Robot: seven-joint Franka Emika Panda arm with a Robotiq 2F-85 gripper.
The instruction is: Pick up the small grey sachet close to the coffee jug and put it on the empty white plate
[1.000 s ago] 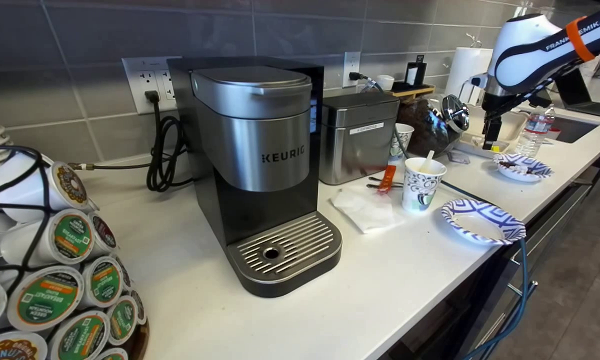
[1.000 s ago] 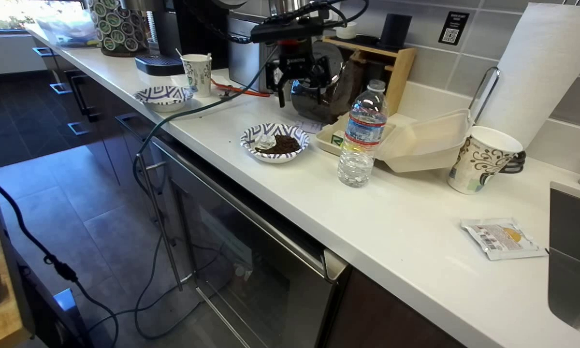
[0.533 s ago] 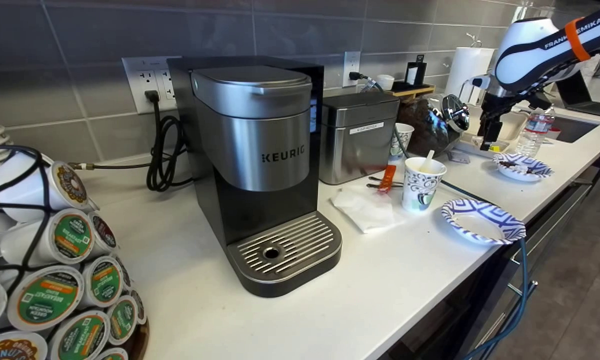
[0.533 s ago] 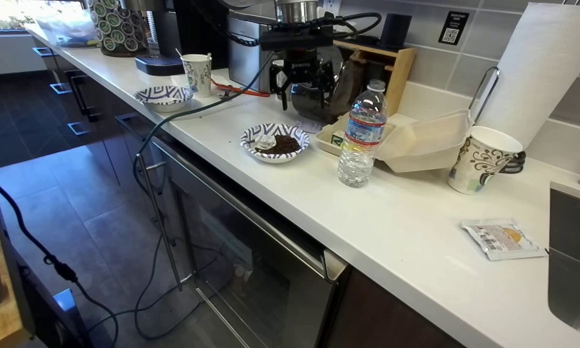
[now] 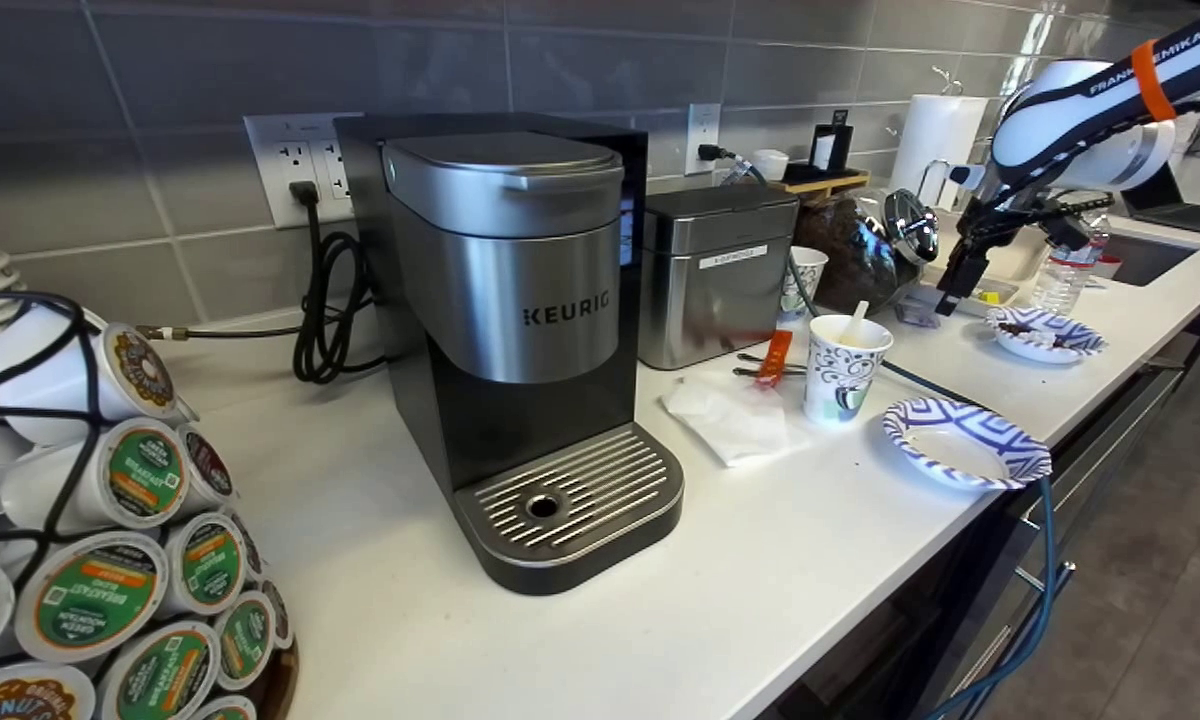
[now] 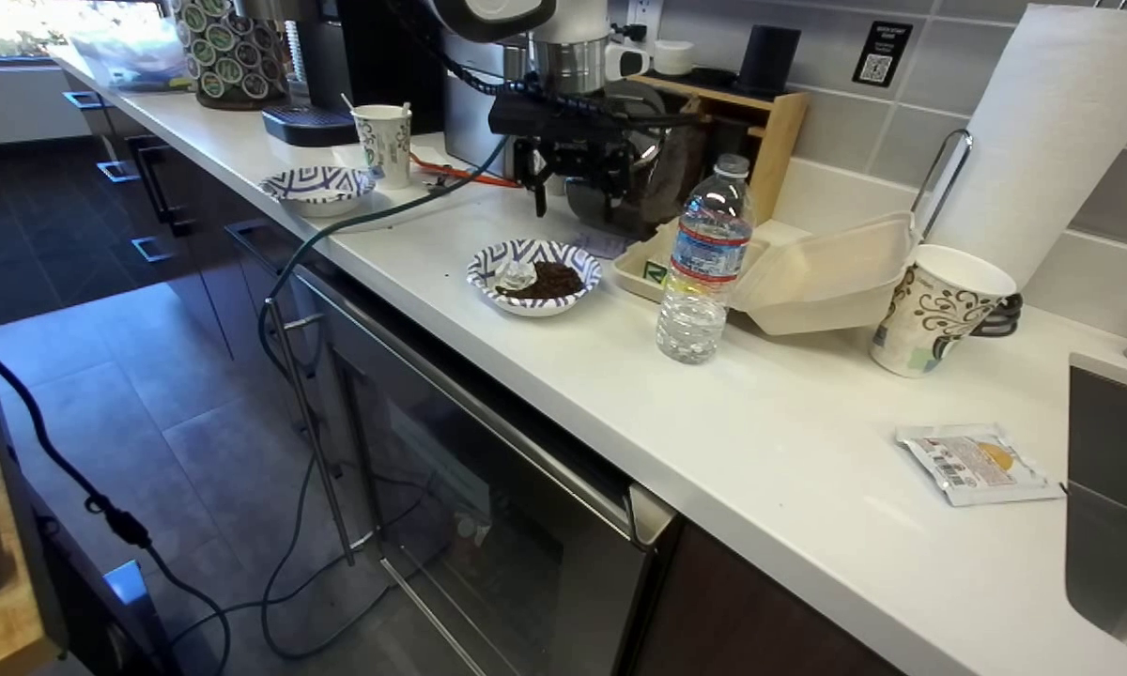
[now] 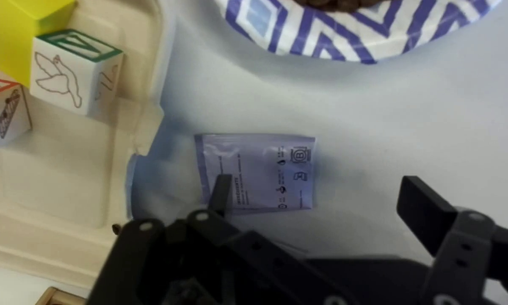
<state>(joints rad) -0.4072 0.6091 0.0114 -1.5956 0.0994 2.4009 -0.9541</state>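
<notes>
One sachet (image 7: 262,169), mid-frame in wrist view, long axis left-right; claw (image 7: 316,195) spread along same line, gap centred farther right; should shift frame-left, I'd say.

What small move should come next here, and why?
Probably a slight sideways shift toward the beige container before lowering: in the wrist view, the open gripper has one finger overlapping the sachet, which lies off-centre toward that finger.

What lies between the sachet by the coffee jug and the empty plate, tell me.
A cable lies on the counter between sachet and plate, seen in both exterior views.
</notes>
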